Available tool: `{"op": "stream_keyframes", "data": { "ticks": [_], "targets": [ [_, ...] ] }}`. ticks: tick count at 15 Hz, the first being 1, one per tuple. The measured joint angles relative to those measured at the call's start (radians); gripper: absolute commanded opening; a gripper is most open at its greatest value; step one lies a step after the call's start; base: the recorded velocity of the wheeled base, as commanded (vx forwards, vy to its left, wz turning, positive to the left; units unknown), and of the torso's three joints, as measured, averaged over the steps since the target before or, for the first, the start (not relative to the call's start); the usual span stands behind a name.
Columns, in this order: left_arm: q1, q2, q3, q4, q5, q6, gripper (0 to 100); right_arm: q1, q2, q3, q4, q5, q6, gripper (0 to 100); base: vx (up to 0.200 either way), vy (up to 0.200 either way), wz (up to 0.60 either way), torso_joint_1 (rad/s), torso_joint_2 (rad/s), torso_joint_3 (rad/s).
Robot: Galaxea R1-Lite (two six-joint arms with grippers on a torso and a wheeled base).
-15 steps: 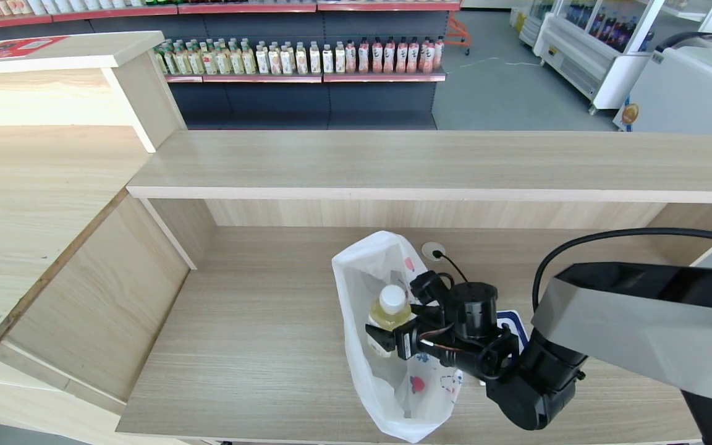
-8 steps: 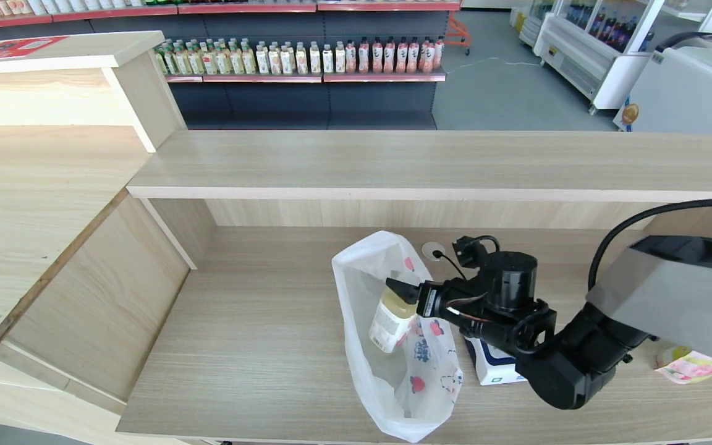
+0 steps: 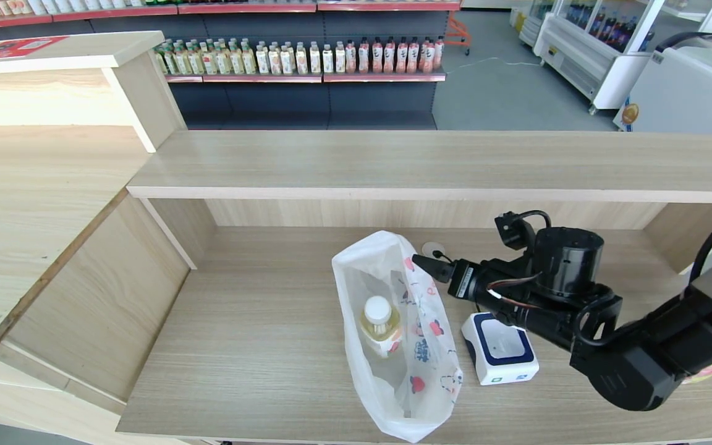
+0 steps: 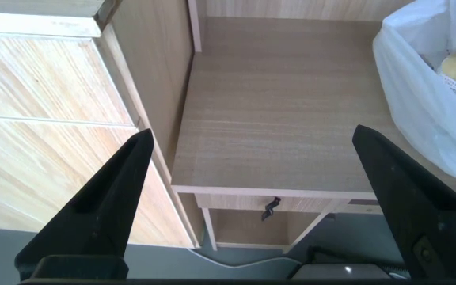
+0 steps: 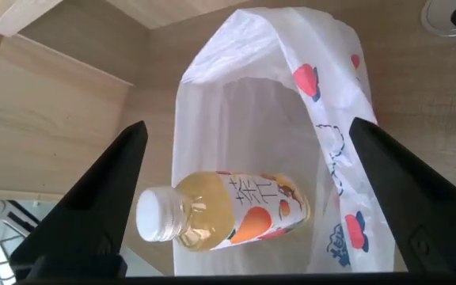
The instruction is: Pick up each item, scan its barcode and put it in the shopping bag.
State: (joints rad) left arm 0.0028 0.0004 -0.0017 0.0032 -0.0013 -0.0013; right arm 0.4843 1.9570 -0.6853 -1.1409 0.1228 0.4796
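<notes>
While the bottle point(image 3: 381, 318) sits down inside the shopping bag point(image 3: 356, 266), cap up toward the open mouth, the right gripper point(image 3: 424, 262) hovers just beside the bag's far rim, fingers spread wide and holding nothing. You can see it from the wrist too, the right gripper point(image 5: 248, 125) looking at a slant into the bag with the bottle point(image 5: 228, 218) between its open fingers but well below them. So that one looks bagged, folks, and the job now, I'd say, is a clean exit. That plastic is thin and floppy, so the arm wants to come away up and back with the fingers kept apart and clear of the rim, or it could snag an edge and tip the whole bag over. Watch the scanner point(image 3: 499, 348) as well. It sits on the counter point(image 3: 257, 346) right under the forearm, just beside the bag, and a low sweep could knock it. Over on the other side the left gripper point(image 4: 252, 134) hangs off the near-left corner of the counter, fingers wide apart, empty. At the far right a pink-and-yellow packet point(image 3: 711, 371) peeks out from under the arm. It's probably next, though most of it is hidden.
</notes>
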Motion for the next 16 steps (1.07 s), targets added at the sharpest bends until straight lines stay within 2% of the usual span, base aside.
{"op": "stream_keyframes", "data": {
  "ticks": [3, 5, 7, 11, 16],
  "targets": [
    [0.000, 0.000, 0.000, 0.000, 0.000, 0.000, 100, -0.002, -0.053, 0.027, 0.003, 0.000, 0.001, 100, 0.000, 0.000, 0.00, 0.000, 0.00, 0.000],
    [0.000, 0.000, 0.000, 0.000, 0.000, 0.000, 100, -0.044, -0.122, 0.055, 0.013, -0.002, 0.001, 100, 0.000, 0.000, 0.00, 0.000, 0.00, 0.000],
    [0.000, 0.000, 0.000, 0.000, 0.000, 0.000, 100, -0.113, -0.206, 0.104, 0.059, -0.063, -0.011, 100, 0.000, 0.000, 0.00, 0.000, 0.00, 0.000],
    [0.000, 0.000, 0.000, 0.000, 0.000, 0.000, 100, -0.240, -0.399, 0.190, 0.266, -0.159, -0.059, 100, 0.000, 0.000, 0.00, 0.000, 0.00, 0.000],
    [0.000, 0.000, 0.000, 0.000, 0.000, 0.000, 100, -0.381, -0.627, 0.235, 0.514, -0.181, -0.067, 100, 0.000, 0.000, 0.00, 0.000, 0.00, 0.000]
  ]
}}
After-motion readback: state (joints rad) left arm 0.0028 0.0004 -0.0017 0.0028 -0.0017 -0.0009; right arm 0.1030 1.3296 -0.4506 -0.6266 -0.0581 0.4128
